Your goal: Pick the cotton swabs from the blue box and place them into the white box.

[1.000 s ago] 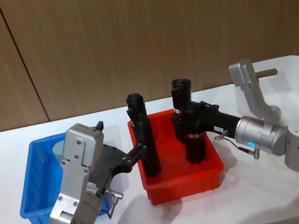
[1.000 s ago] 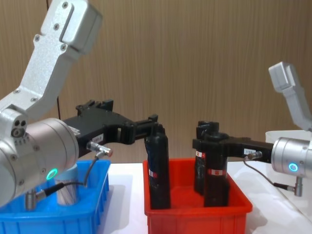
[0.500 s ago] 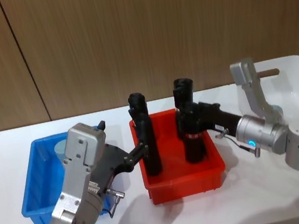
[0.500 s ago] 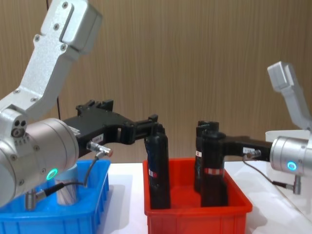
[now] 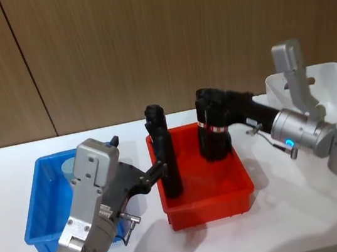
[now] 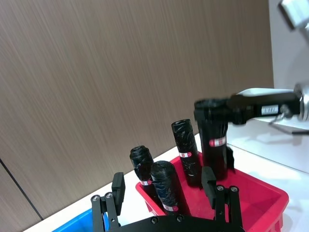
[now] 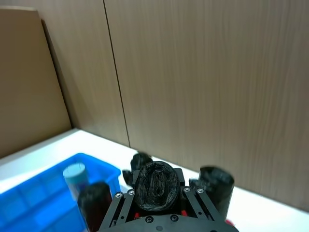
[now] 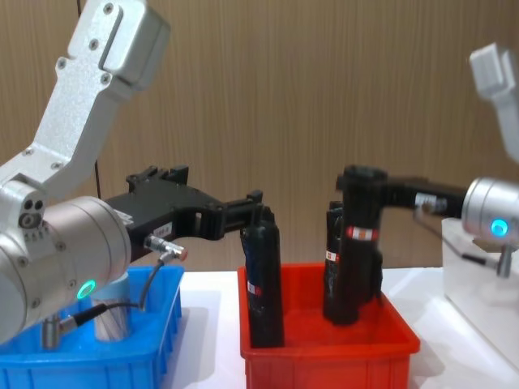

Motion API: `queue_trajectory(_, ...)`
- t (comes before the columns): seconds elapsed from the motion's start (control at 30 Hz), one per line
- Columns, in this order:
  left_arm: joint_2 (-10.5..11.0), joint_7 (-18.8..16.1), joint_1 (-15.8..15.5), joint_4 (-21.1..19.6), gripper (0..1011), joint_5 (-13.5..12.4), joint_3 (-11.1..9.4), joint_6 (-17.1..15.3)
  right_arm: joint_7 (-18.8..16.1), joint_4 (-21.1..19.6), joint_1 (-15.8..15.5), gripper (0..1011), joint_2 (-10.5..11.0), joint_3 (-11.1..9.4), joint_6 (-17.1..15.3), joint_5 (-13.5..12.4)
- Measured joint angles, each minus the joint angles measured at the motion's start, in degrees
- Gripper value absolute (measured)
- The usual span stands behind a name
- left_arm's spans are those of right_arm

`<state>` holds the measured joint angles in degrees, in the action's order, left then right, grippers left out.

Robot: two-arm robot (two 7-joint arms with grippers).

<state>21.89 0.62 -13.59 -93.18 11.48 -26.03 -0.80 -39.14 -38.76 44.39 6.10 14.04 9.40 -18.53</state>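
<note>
one cotton swab jar (image 5: 68, 168) stands in the back of the blue box (image 5: 38, 212) on your left, and nothing has hold of it. the white box (image 5: 331, 86) waits far off on your right, and i can't see inside it.

what just changed: a second ago your right gripper (image 8: 362, 197) held a black cylinder (image 8: 355, 243) down in the red box (image 5: 206, 190). now that cylinder is lifted up, its bottom near the rim. the jaws are shut tight on its top end. that is not a swab jar, so this lift doesn't help the job.

your left gripper (image 8: 258, 212) hasn't moved; its fingers are open beside another black cylinder (image 5: 165, 164) that stands in the red box.

count: one swab jar i can see, four black cylinders, and three boxes.
</note>
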Motion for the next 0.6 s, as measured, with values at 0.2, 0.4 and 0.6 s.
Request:
queue_trajectory(0.2,0.0,0.0,0.0,0.0,1003,0.0,0.0,0.0,2.99,-12.76,-4.21,346,2.16,-1.37,-4.91,-0.42)
queue_trajectory(0.4,0.0,0.0,0.0,0.0,1003,0.0,0.0,0.0,5.56,-20.49,-6.53,341,3.74,-2.51,-8.01,-0.04)
queue_trajectory(0.6,0.0,0.0,0.0,0.0,1003,0.0,0.0,0.0,8.52,-26.09,-8.06,341,5.28,-3.77,-10.73,0.93)
